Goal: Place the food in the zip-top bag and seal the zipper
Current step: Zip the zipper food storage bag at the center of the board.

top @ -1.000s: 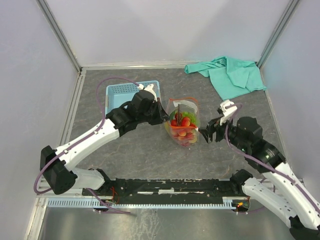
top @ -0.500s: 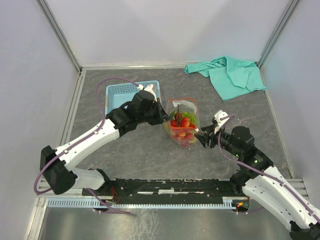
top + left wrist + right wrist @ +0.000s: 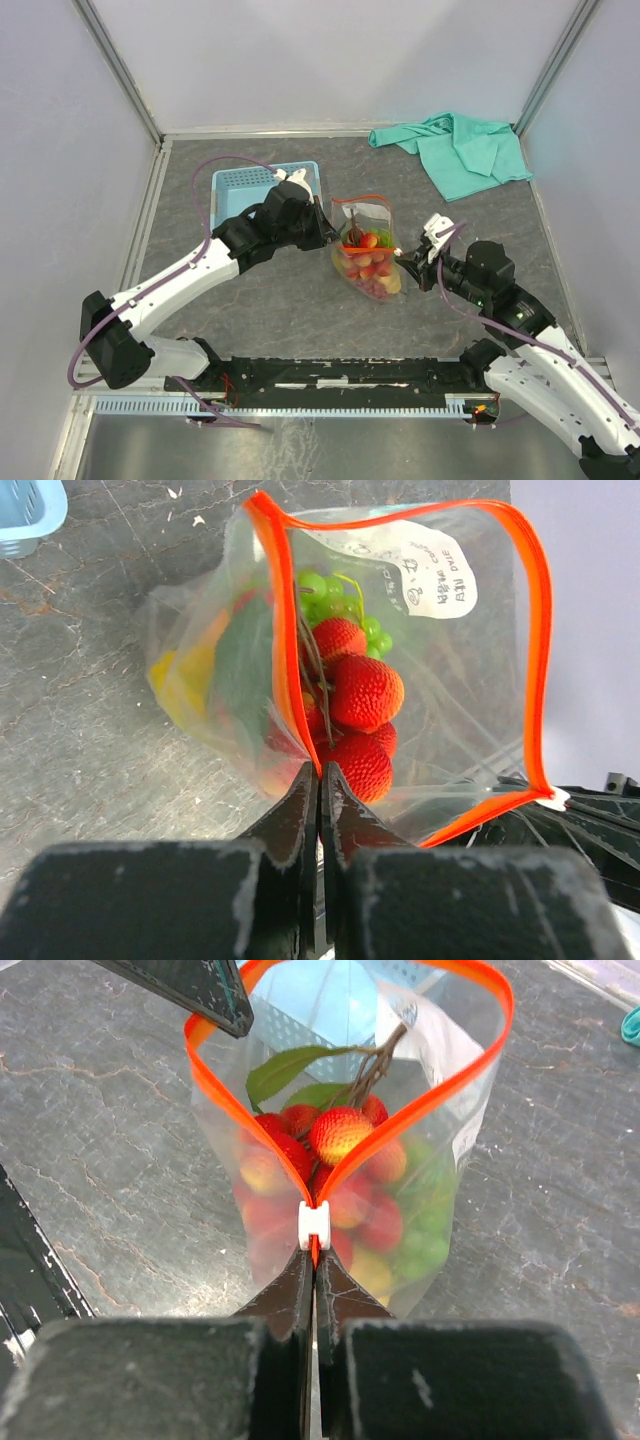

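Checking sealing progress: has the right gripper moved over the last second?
Yes: the right gripper shifted left, toward the light blue plastic lattice basket, reaching the clear bag's orange zipper end.

Bright, even, diffuse light fills all three views; shadows on the grey counter (image 3: 290,300) are soft and faint. The clear zip-top bag (image 3: 440,680) carries mild sheen (no harsh glare). Close to the lens, left pincer (image 3: 320,780) and right pincer (image 3: 313,1265) look soft and blurred.

The right end effector (image 3: 399,254) has pulled the zip-top bag (image 3: 367,266), narrowing its round mouth.
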You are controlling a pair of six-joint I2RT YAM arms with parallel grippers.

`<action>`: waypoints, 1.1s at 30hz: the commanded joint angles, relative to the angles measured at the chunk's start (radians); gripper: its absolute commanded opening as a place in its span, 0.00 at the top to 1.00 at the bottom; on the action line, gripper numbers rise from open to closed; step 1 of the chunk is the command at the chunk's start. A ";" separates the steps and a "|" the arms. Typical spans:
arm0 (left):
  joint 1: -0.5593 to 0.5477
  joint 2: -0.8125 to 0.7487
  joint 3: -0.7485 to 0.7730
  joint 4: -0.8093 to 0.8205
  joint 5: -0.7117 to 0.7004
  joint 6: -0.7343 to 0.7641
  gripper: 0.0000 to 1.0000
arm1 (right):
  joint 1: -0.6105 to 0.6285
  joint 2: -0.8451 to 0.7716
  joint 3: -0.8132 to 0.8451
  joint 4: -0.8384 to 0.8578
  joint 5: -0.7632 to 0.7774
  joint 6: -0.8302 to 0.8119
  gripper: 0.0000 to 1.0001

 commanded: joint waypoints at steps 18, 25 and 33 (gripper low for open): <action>-0.022 0.129 0.323 -0.010 0.321 0.602 0.34 | -0.001 0.053 0.124 -0.065 0.056 -0.143 0.98; -0.099 0.220 0.311 0.060 0.450 0.679 0.33 | 0.000 0.060 0.125 -0.055 0.107 -0.150 0.98; -0.105 0.306 0.295 0.079 0.460 0.741 0.35 | 0.000 0.071 0.127 -0.052 0.136 -0.170 0.98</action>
